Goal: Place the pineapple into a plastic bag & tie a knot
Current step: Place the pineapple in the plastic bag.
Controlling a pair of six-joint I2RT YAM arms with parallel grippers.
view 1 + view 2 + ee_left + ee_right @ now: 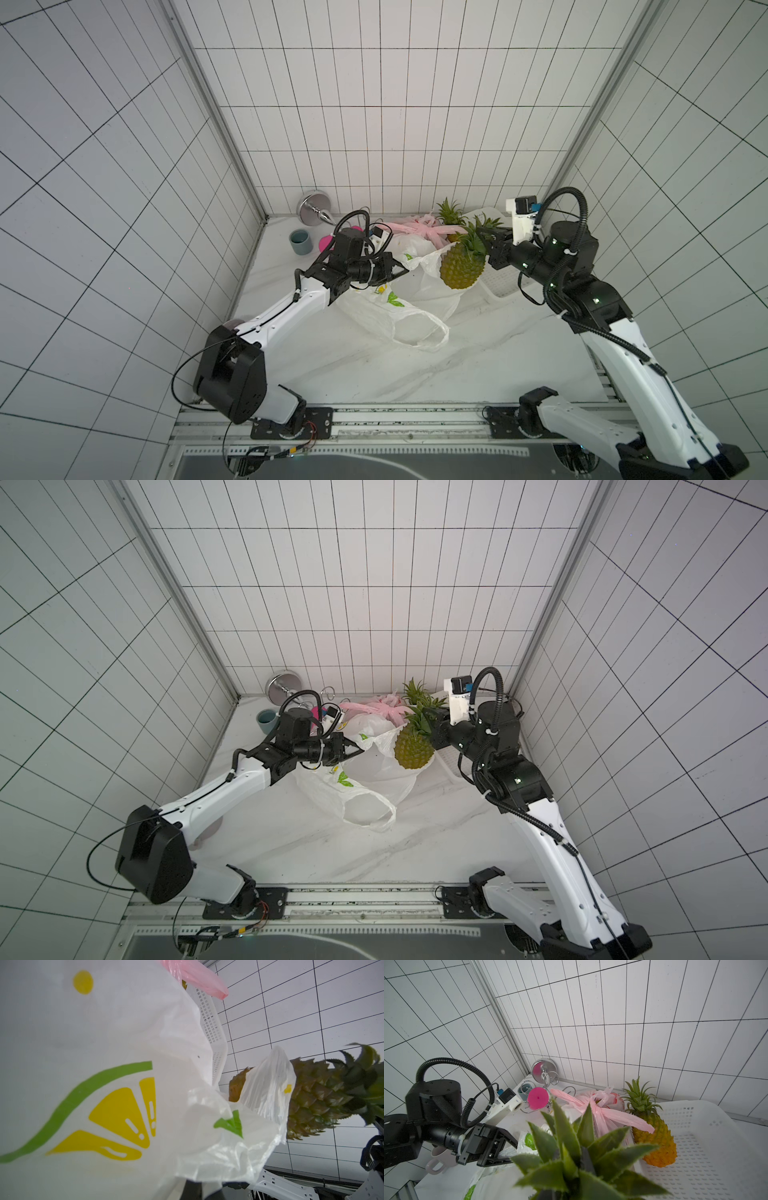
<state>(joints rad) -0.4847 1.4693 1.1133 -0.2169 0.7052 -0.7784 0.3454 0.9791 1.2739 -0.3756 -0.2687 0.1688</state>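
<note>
At the table's [374, 365] far side, toward 1 o'clock in both top views, the pineapple [462, 268] hung by its crown over the bag [419, 305], its base near the raised rim and, as far as I could tell, not yet inside. The right gripper [487, 241] was clamped narrow on the crown. The left gripper [402, 271], at 9 o'clock from the fruit, was pinched tight on the bag's rim. To do this step well, I judged the left should lift and draw that rim toward 9 o'clock so the mouth gaped — one fold lay against the fruit's side in the left wrist view — while the right lowered base first, letting go only once the weight rested. The leaves might slip. The bag bore a printed lemon slice [122, 1124], a green arc and a yellow dot — no readable words or brand.
</note>
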